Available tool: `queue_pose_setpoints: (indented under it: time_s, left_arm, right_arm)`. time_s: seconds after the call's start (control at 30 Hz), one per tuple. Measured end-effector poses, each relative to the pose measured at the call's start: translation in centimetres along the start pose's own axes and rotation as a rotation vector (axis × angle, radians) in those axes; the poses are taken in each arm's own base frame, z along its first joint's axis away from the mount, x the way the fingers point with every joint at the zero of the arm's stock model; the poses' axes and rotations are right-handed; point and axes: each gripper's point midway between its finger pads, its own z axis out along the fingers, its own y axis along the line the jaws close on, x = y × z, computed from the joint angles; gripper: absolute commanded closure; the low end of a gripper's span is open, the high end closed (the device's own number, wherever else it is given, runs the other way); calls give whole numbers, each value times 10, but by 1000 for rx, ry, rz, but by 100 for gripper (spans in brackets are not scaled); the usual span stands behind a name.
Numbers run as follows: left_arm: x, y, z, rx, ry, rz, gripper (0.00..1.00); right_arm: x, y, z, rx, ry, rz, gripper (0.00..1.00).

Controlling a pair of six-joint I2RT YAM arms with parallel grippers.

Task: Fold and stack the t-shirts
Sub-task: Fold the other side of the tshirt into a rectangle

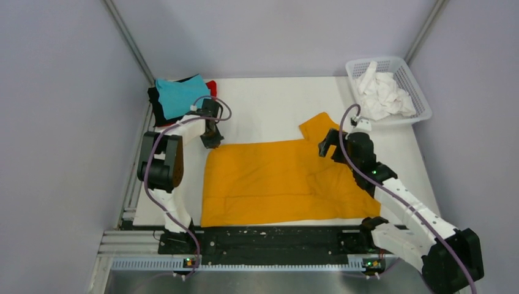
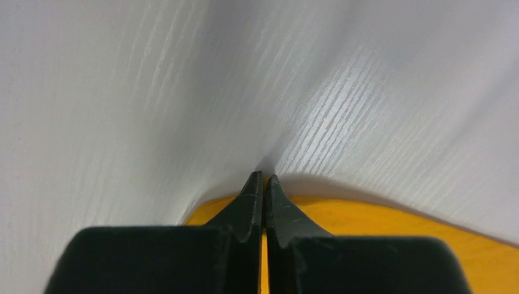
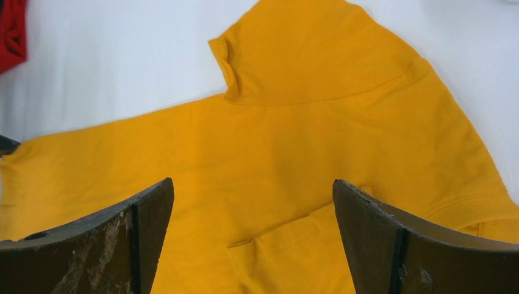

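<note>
From above, the mustard-orange t-shirt (image 1: pixel 275 180) lies spread across the middle of the white tabletop (image 1: pixel 269 110), its near long edge turned over on itself and one sleeve (image 1: pixel 318 125) poking toward the far side. A folded pile (image 1: pixel 174 101) topped by the teal t-shirt (image 1: pixel 179 97) sits at the far left corner, and a white basket (image 1: pixel 422 101) of white cloths (image 1: pixel 382 95) sits far right. The left fingers (image 1: pixel 212 139) are down on the shirt's far left corner; the right fingers (image 1: pixel 326 146) hover at its far right, just beside the sleeve's base. I judge the step to be folding the far edge over, which goes best if both far corners are held and carried together, low and level, so the crease lands straight and the sleeve tucks inside. In the left wrist view the left fingers (image 2: pixel 252 205) are pressed together with no gap. Their tips are at the very edge of the orange cloth where it meets bare tabletop, with a sliver of orange between them, so they appear to have that corner pinched. In the right wrist view the right fingers (image 3: pixel 144 236) stand wide apart and hold nothing. The shirt's shoulder and sleeve lie flat below and between them, untouched, so they need to come down onto the hem by the sleeve before any lift. The red t-shirt (image 3: pixel 12 30) peeks in at upper left.
</note>
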Motion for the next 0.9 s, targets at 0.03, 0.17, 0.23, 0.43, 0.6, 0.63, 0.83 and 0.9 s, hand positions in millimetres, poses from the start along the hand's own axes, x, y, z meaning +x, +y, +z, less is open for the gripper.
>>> queue_pose_setpoints:
  time_s: [0.03, 0.17, 0.23, 0.43, 0.6, 0.63, 0.83, 0.9]
  left_arm:
    - [0, 0, 0, -4, -4, 2, 100]
    - [1, -2, -1, -19, -16, 8, 100]
    - [1, -1, -2, -29, -23, 7, 100]
    - [-5, 3, -13, -46, -57, -7, 100]
    - [-9, 2, -19, -40, -74, -13, 100]
    - [-9, 2, -20, -39, -74, -14, 100]
    - [-8, 1, -20, -30, -66, -13, 100]
    - [-8, 1, -20, -30, -67, -13, 100]
  right_arm:
    - [2, -2, 3, 14, 13, -11, 1]
    - [-2, -1, 23, 67, 70, -54, 2]
    - [-13, 5, 43, 98, 86, -73, 2]
    - [-41, 16, 125, 223, 97, -120, 11]
    - [-41, 13, 198, 302, 120, -140, 27]
    - [-38, 10, 208, 314, 129, -139, 27]
    - [-15, -20, 258, 406, 190, -142, 33]
    - [-13, -26, 270, 427, 192, -135, 39]
